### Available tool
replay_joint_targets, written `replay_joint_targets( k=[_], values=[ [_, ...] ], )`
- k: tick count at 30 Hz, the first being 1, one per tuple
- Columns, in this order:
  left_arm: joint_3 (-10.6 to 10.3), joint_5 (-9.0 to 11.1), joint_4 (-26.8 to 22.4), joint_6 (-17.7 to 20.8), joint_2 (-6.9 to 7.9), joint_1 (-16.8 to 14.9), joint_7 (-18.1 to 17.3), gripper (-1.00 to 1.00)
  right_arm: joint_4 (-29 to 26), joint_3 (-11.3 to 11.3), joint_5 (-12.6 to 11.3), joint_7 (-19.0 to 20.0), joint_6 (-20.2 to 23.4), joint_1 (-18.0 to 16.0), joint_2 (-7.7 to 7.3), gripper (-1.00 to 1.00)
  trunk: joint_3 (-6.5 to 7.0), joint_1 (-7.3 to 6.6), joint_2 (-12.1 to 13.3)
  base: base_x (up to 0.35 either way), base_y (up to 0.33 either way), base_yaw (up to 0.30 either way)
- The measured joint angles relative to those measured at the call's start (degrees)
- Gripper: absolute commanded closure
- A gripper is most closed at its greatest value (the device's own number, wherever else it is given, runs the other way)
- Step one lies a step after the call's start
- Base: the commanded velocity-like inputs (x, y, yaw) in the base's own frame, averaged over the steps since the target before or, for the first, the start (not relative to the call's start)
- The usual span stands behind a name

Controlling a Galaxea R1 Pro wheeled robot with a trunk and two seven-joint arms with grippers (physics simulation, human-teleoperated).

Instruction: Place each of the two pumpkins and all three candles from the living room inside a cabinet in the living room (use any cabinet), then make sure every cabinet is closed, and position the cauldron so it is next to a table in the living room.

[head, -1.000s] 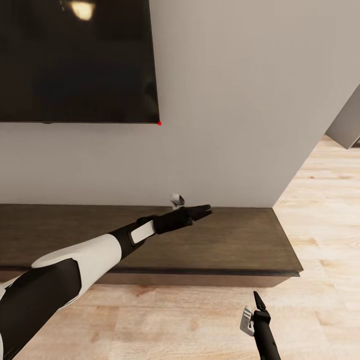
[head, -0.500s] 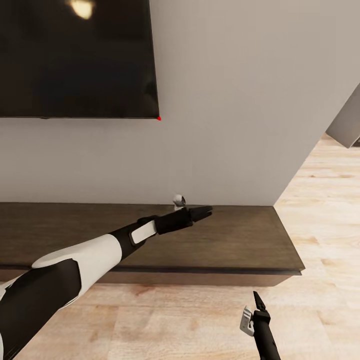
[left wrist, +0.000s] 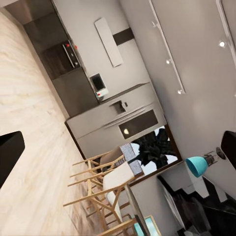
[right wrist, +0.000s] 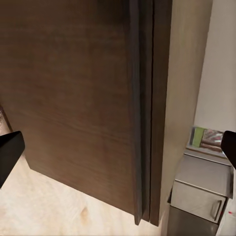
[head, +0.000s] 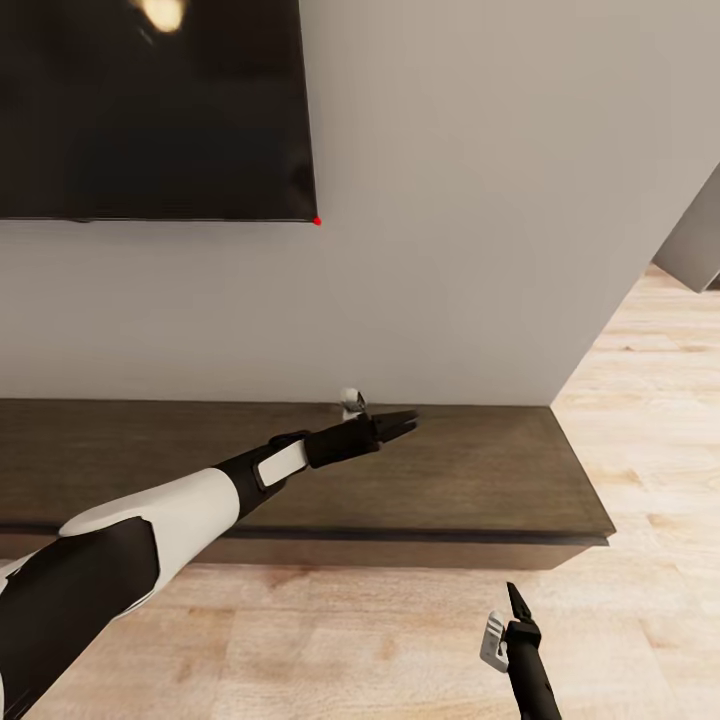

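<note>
A: Left gripper (head: pixel 405 423) state?
B: Over the cabinet (head: pixel 480 480) top near the wall (head: pixel 480 200), below the TV (head: pixel 150 110). Fingers far apart in its wrist view, holding nothing.
A: Right gripper (head: pixel 515 600)?
B: Low over the floor (head: pixel 380 640), before the cabinet's shut front. Fingers spread, empty.

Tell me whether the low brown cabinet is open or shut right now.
Shut, as far as shown. The cabinet front lies flat and flush, with no panel swung out. Its far left end is out of view.
</note>
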Motion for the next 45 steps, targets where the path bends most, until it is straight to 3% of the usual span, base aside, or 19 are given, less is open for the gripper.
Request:
replay_joint_targets(
  k=[29,33,36,45],
  values=[
    [0.18,0.27,-0.06,-0.02,-0.16,0.0,0.98,-1.0,-0.33,0.01,0.05,-0.58,0.0,0.0,0.06,-1.0,-5.21,6.37,-11.63,0.0,0.0,0.0],
    [0.1,0.27,-0.06,0.0,-0.3,0.0,1.14,-1.0,-0.52,0.13,0.25,-7.54,-0.03,0.0,0.01,-1.0,-5.92,7.25,-13.24,0.0,0.0,0.0],
    [0.09,0.27,-0.06,0.0,-0.48,0.0,1.18,-1.0,-0.47,0.15,0.26,-10.27,-0.01,0.0,-0.07,-1.0,-6.46,7.91,-14.44,0.0,0.0,0.0],
    [0.17,0.27,-0.22,0.0,-0.62,0.0,4.17,-1.0,-0.37,0.13,0.17,-13.42,0.03,0.0,-0.2,-1.0,-8.08,9.88,-18.05,0.0,0.0,0.0]
  ],
)
